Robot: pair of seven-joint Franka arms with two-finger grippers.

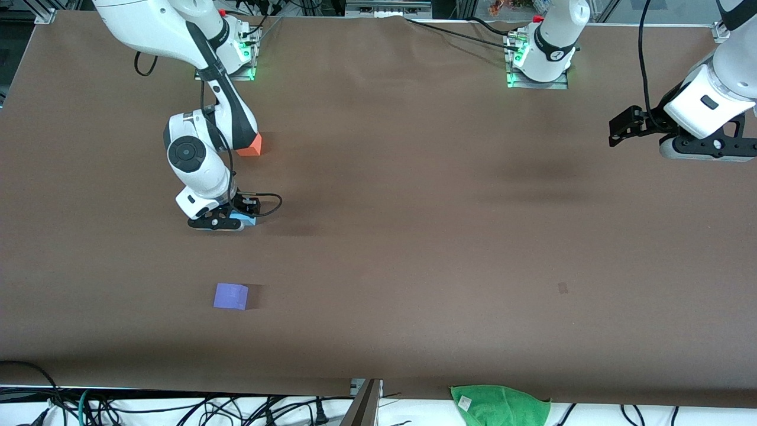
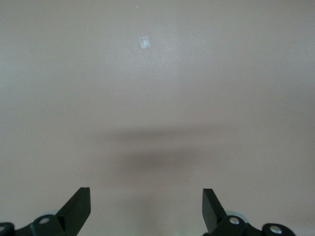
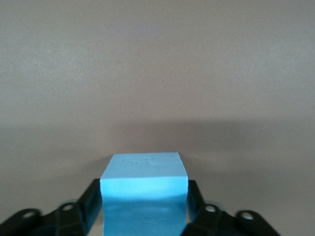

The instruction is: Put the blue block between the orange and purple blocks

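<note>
The blue block (image 1: 246, 222) is a light sky-blue cube held between the fingers of my right gripper (image 1: 227, 222), low over the table. In the right wrist view the block (image 3: 144, 182) fills the gap between the fingers of that gripper (image 3: 144, 209). The orange block (image 1: 251, 145) lies farther from the front camera, partly hidden by the right arm. The purple block (image 1: 230, 296) lies nearer to the camera. My left gripper (image 1: 618, 130) is open and empty, up in the air at the left arm's end of the table; it also shows in the left wrist view (image 2: 146, 206).
A green cloth (image 1: 500, 403) lies at the table's near edge. A small pale mark (image 1: 562, 288) sits on the brown table toward the left arm's end, and also shows in the left wrist view (image 2: 144, 43). Cables hang along the near edge.
</note>
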